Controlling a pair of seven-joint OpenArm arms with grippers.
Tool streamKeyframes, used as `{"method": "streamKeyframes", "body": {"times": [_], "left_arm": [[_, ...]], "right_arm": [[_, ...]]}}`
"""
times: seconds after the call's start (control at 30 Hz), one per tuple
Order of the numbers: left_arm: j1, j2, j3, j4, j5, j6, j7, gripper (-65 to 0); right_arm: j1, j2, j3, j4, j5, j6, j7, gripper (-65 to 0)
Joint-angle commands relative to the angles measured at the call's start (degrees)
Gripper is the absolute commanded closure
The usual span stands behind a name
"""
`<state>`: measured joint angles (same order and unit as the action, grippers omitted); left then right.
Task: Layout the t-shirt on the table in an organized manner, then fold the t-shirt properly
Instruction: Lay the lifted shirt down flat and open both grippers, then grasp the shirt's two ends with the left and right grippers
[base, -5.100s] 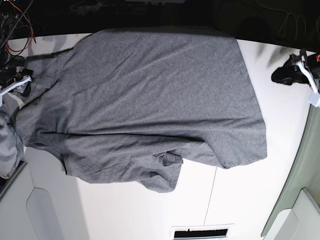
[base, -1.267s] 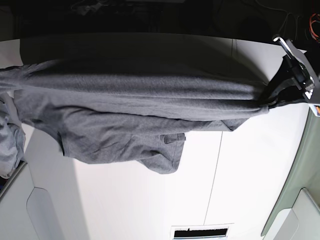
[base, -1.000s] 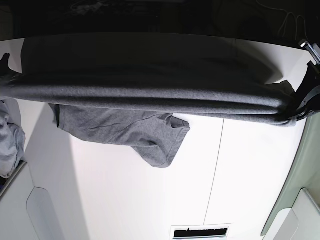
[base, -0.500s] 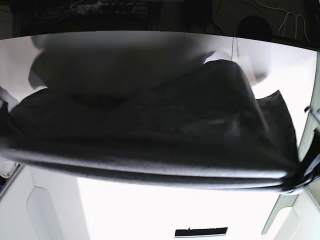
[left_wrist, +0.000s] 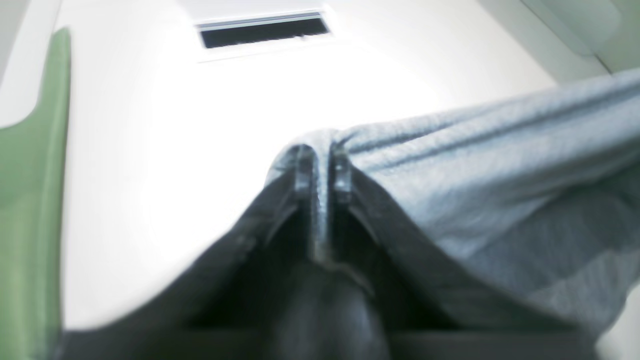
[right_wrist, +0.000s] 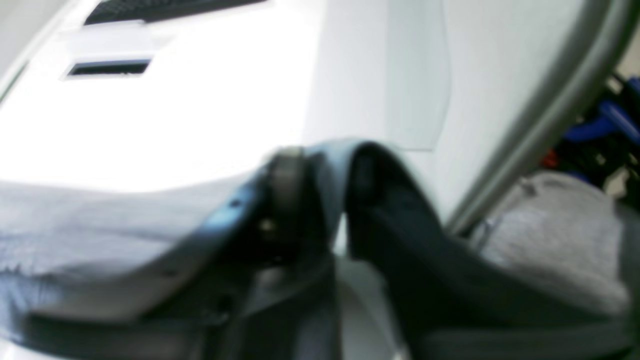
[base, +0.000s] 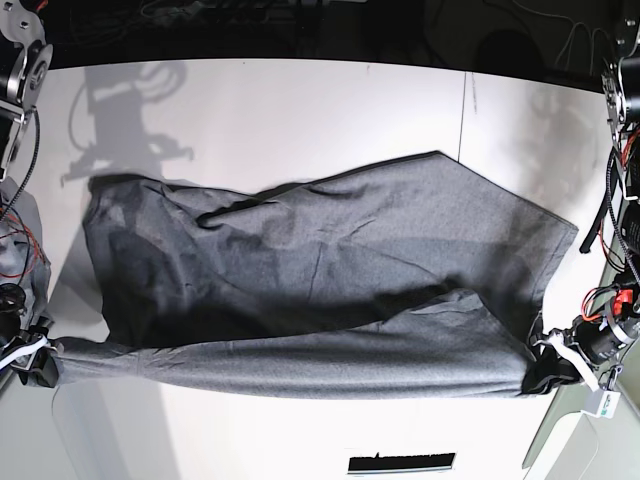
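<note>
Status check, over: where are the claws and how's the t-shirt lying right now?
Left claw pinching t-shirt edge, right claw likewise. Shirt stretched between them, partly draped on table. Nothing in the way.

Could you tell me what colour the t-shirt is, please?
The t-shirt is plain heather grey, with no print showing; the base view shows it best.

- A paler grey cloth bundle (right_wrist: 555, 235) lies off the bench's edge, beside a grey rail (right_wrist: 540, 130); in the base view it shows at the left edge (base: 12, 245).
- A dark rectangular slot (base: 400, 464) in a white frame sits at the bench's near edge, also seen in the left wrist view (left_wrist: 262, 32).
- A green panel (left_wrist: 27, 200) borders the bench's side.
- Red and black cables (base: 620, 290) hang at the right edge.
</note>
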<state>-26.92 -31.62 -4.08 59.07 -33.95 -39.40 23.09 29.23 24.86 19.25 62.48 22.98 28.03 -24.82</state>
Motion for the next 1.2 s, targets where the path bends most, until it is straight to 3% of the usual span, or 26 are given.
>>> {"method": "streamKeyframes", "body": {"times": [0.0,0.07,0.1,0.23,0.37,0.5,0.63,0.87,1.17], "left_arm": [[-2.64,-0.87,-0.09,0.13,-1.03,0.17,-1.36,-20.9],[-3.43,-0.90,0.66,-0.17,-2.93,0.17,0.63,-33.5],[-3.43,-0.92,0.74,-0.17,-4.07,0.17,2.19,-34.9],[-3.39,-0.96,0.74,-0.15,-9.11,-0.59,12.83,-34.8],[-1.66,-2.34,0.72,-0.09,-19.54,-0.60,21.66,-34.8],[3.34,-6.38,0.61,0.07,-23.34,-0.60,21.99,-34.8],[8.90,-8.26,0.57,0.07,-23.19,-0.60,21.99,-34.8],[16.37,-8.22,-0.79,0.11,-21.07,-0.60,17.25,-34.8],[20.11,-3.87,-0.76,0.37,-20.24,-0.60,17.07,-34.8]], "right_arm": [[2.32,0.70,0.50,-0.44,0.37,-1.18,1.53,-26.0],[2.99,-0.59,0.50,-1.64,0.37,-1.27,1.49,-35.7],[2.93,-1.22,0.50,-1.60,0.37,-1.27,1.44,-37.2],[1.97,-2.05,0.50,-1.51,1.09,-1.22,-4.55,-37.1],[-0.81,-2.03,1.40,-0.26,5.60,-0.13,-11.19,-36.9],[-8.26,-2.01,4.22,6.19,11.41,0.96,-16.52,-36.9],[-17.59,-2.03,9.18,13.81,11.96,1.40,-17.66,-36.9],[-29.99,-2.03,18.64,16.63,12.00,1.31,-16.90,-36.9],[-34.49,-3.08,17.57,14.95,11.96,1.36,-14.19,-36.9]]}}
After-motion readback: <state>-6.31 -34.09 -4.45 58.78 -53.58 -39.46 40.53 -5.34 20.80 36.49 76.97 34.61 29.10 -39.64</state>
